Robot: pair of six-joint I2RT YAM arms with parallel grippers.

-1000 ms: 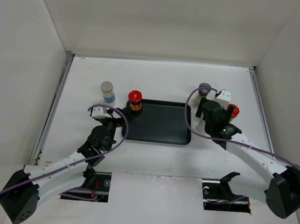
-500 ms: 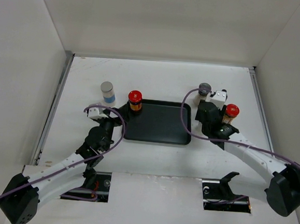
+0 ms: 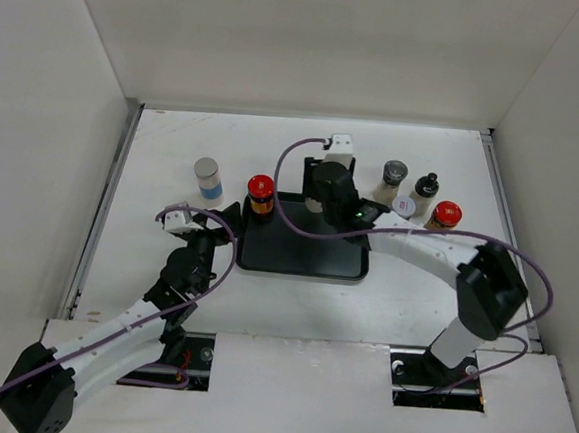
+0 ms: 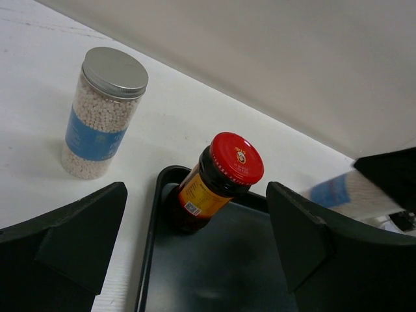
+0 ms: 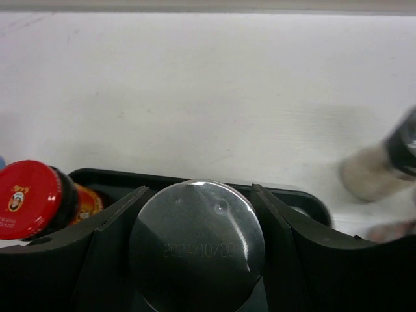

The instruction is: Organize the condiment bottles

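Right gripper (image 5: 197, 218) is clasping upright silver-lidded jar (image 5: 197, 250) over flat black tray (image 5: 302, 197) — red-capped amber bottle (image 5: 32, 198) just leftward.

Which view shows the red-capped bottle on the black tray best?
The left wrist view: the red-capped bottle appears whole, with cap, label and dark body. The top external view shows it small, from above; the right wrist view shows mostly its cap, at the left edge.

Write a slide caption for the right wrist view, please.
Right gripper grips a silver-lidded jar at the tray, beside a red-capped bottle.
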